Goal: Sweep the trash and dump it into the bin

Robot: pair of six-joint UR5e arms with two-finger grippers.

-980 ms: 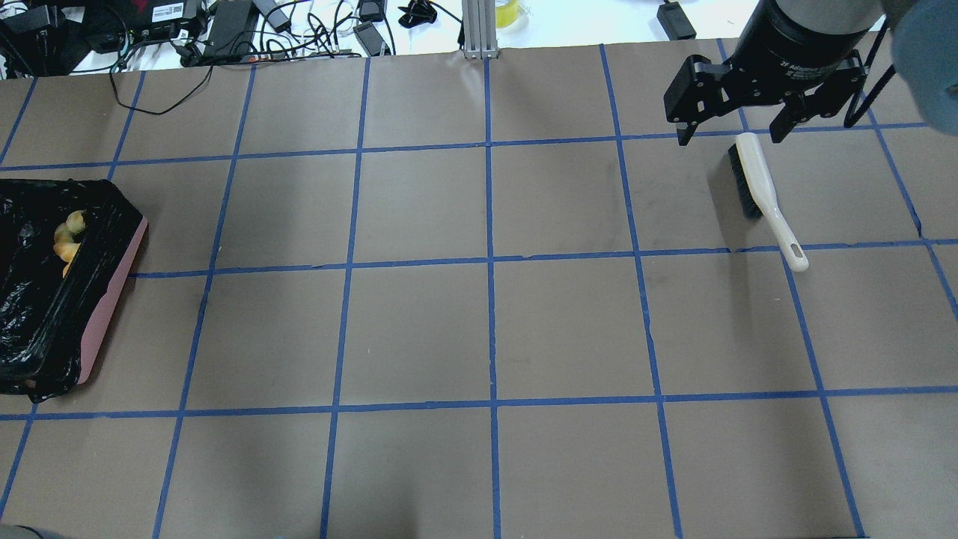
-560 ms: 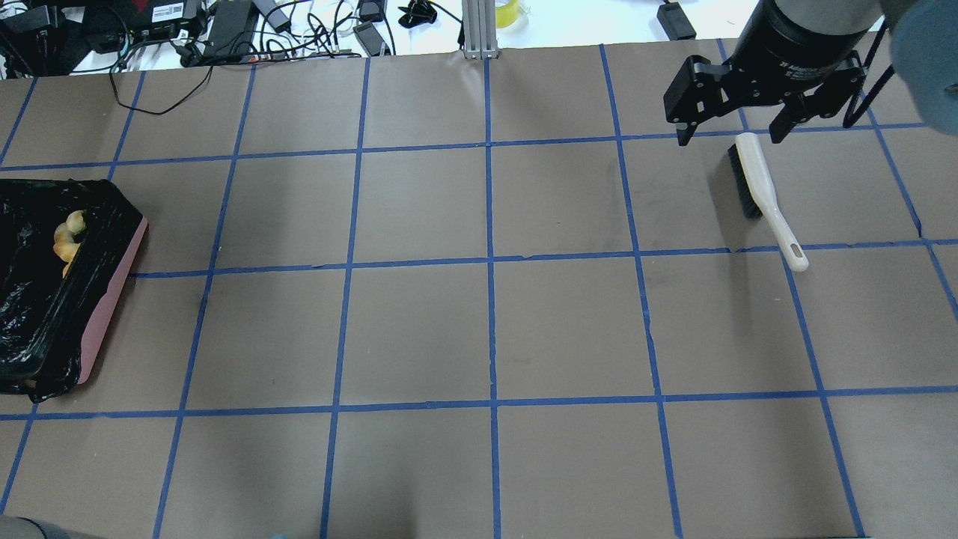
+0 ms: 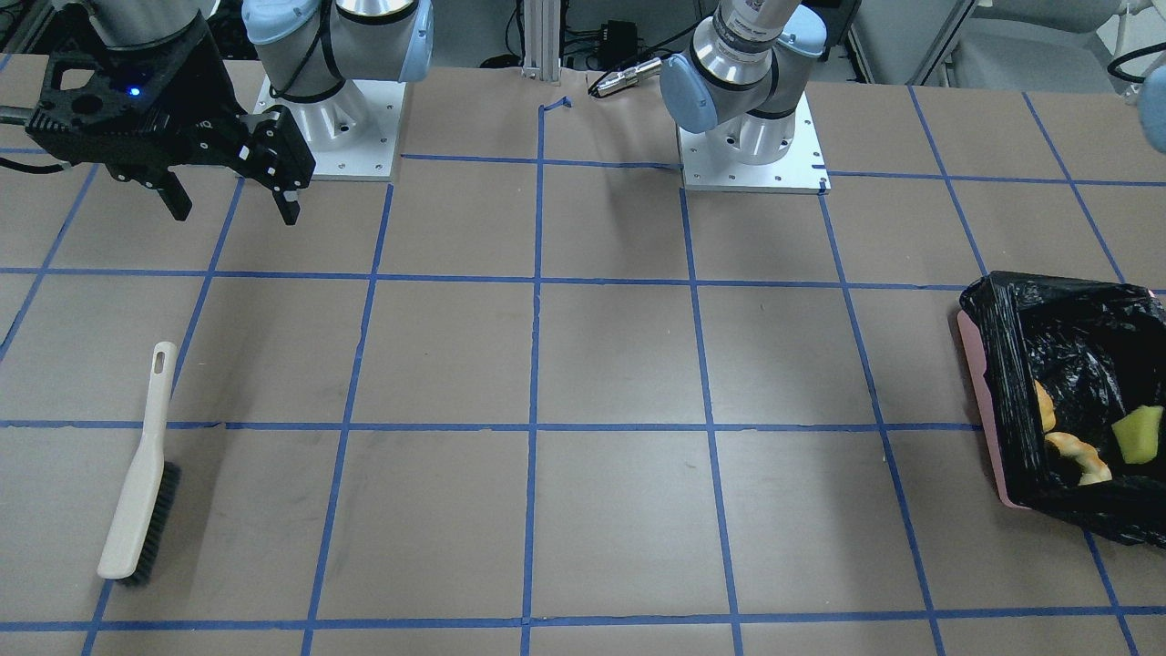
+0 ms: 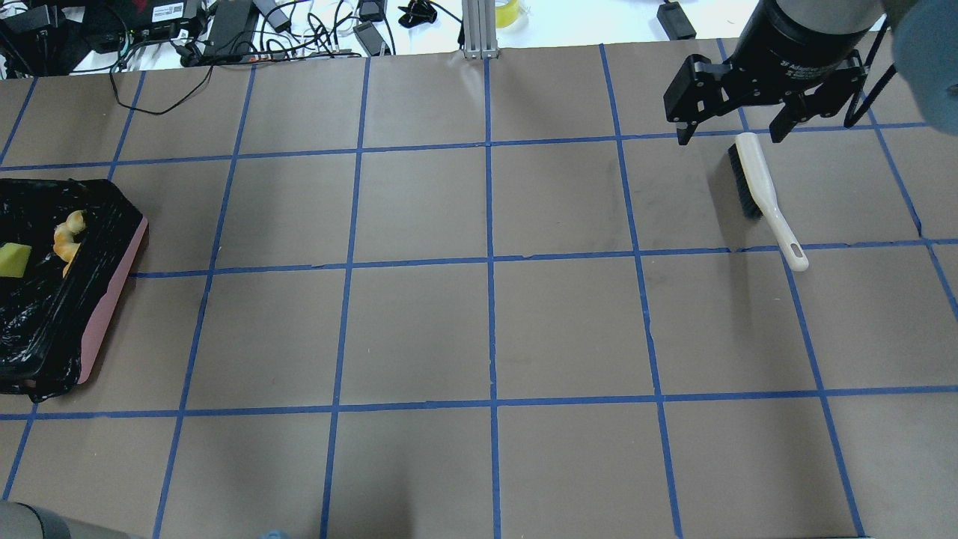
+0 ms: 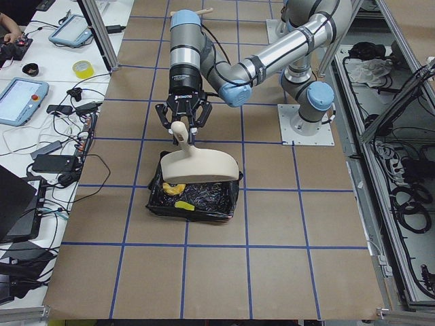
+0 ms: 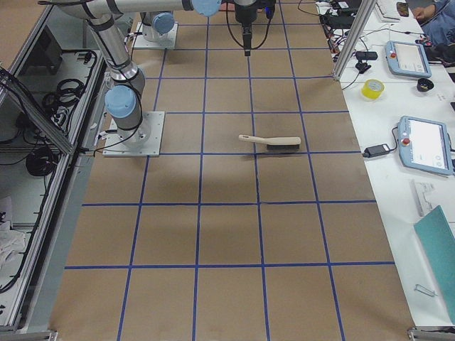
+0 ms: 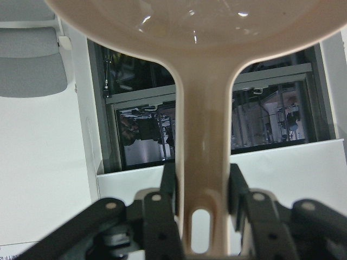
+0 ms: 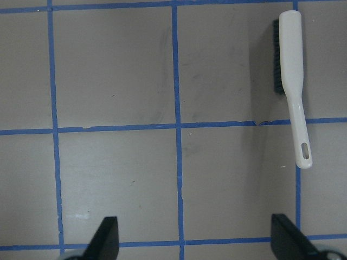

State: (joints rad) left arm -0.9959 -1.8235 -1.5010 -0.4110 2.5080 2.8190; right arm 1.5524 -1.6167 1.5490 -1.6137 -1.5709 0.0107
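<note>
i'm looking at a wide table covered in brown paper with a grid of blue tape (image 4: 419,329). the left arm (image 5: 279,51) reaches out to the table's left end. the left gripper (image 5: 181,123) points nearly sideways there, its fingers (image 7: 165,189) pinched tight on either side of the handle of a cream plastic dustpan (image 5: 200,165). the pan hangs tipped, handle up and wide mouth down, over the bin.

the bin is a pink rectangular tub lined with a crinkled glossy black plastic bag (image 3: 979,392), and it sits at the left edge of the table.

on the right side, the right gripper (image 4: 730,136) hovers high over the table with its jaws spread wide and nothing between them. a hand brush with a cream plastic handle and dark bristles (image 4: 763,191) lies on the paper below it, apart from the fingers. its bristles face left and its handle end points toward the near side.

all three pieces of trash lie inside the bag: a yellow-green sponge-like wedge (image 3: 1136,435), a pale cream crescent slice (image 3: 1079,456) just beside it, and a glossy orange-yellow lump (image 3: 1045,407) against the bag's wall.
</note>
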